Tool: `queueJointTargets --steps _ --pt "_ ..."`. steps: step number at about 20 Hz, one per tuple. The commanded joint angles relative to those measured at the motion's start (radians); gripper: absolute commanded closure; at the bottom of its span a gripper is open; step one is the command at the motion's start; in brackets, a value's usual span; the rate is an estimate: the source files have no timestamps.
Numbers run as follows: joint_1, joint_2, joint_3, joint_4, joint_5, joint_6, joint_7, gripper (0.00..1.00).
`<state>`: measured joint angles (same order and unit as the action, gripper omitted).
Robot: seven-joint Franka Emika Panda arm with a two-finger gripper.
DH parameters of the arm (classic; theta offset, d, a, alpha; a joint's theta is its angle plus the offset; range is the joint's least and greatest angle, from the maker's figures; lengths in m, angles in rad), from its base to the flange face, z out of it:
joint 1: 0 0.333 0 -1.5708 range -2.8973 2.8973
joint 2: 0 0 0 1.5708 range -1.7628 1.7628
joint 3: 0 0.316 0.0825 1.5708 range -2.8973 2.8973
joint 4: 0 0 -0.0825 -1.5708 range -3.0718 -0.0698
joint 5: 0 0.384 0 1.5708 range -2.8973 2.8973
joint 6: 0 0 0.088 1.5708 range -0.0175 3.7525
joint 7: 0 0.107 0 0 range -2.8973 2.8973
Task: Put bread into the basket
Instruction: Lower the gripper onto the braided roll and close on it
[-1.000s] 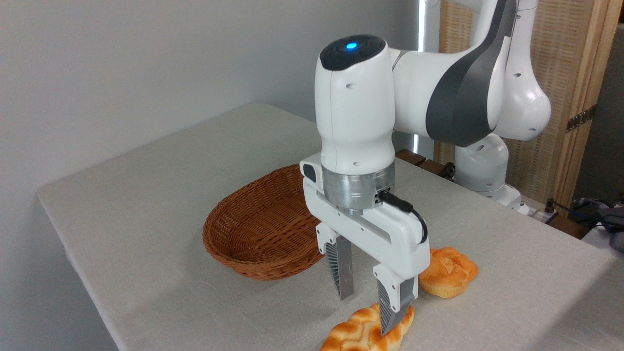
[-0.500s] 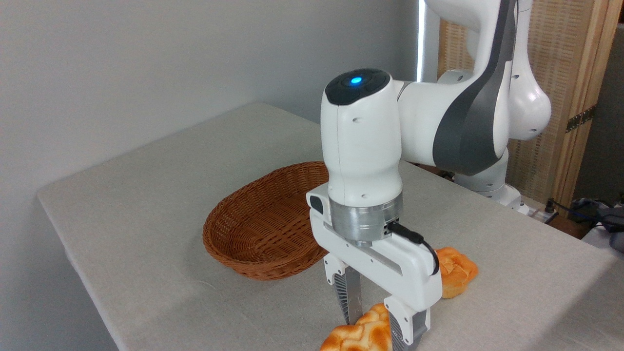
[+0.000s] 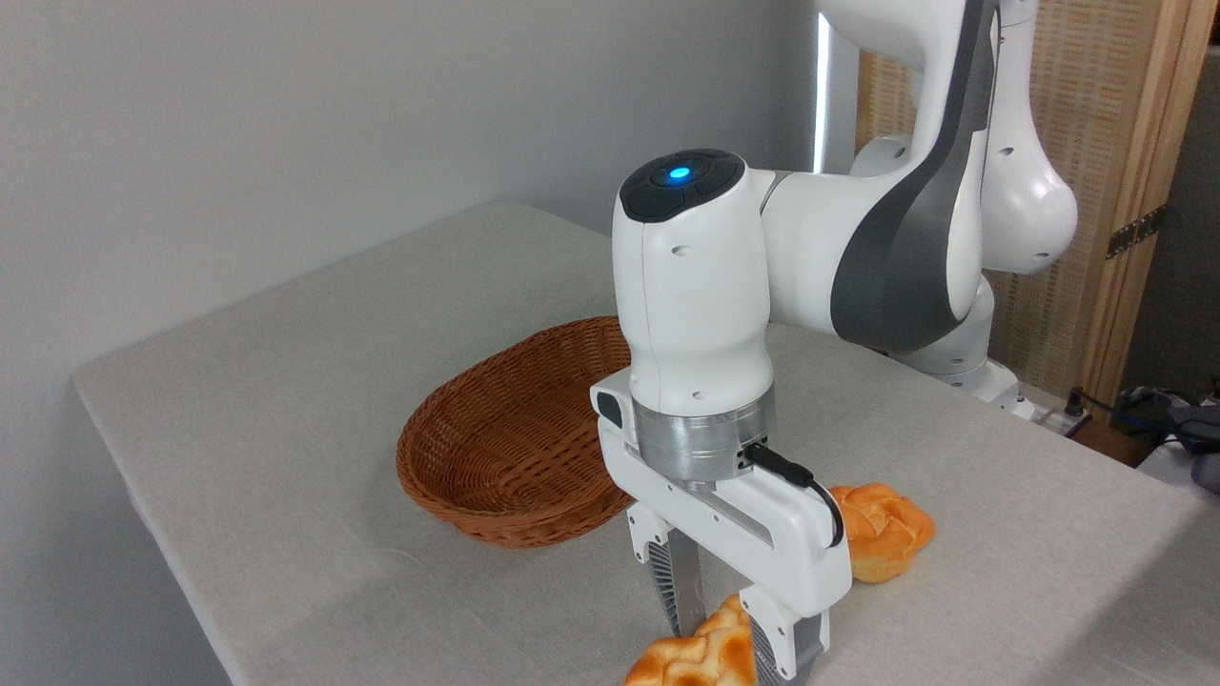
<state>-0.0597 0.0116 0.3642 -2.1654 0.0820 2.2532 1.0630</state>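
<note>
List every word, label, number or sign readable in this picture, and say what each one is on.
None: no readable text anywhere.
The robot arm carries no visible lettering, only a blue light on its dark cap.
The basket, braided bread, round bun and table are unmarked.

**Grey wall, cloth-covered tabletop, wicker screen at the right**

A plain pale grey wall (image 3: 286,124) fills the upper left and centre of the frame, evenly lit. A tabletop (image 3: 286,381) covered in light beige woven cloth runs from the left edge to the lower right, its corner at mid-left. In the upper right stands a folding screen (image 3: 1096,143) of pale wood frames and woven panels, with a dark hinge. A bright vertical strip of light (image 3: 825,86) shows beside it. Dark cables (image 3: 1134,410) lie at the right edge.
</note>
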Motion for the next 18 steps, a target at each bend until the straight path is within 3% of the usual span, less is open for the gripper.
queueJointTargets --steps 1,4,7,18 --pt "0.001 0.039 0.004 -0.002 0.013 0.016 0.012 0.66" --pt "0.001 0.045 0.004 -0.002 0.013 0.017 0.014 0.66" --pt "0.001 0.050 0.001 -0.001 0.013 0.017 0.014 0.73" --pt "0.003 0.048 -0.005 0.012 -0.007 0.014 0.014 0.73"
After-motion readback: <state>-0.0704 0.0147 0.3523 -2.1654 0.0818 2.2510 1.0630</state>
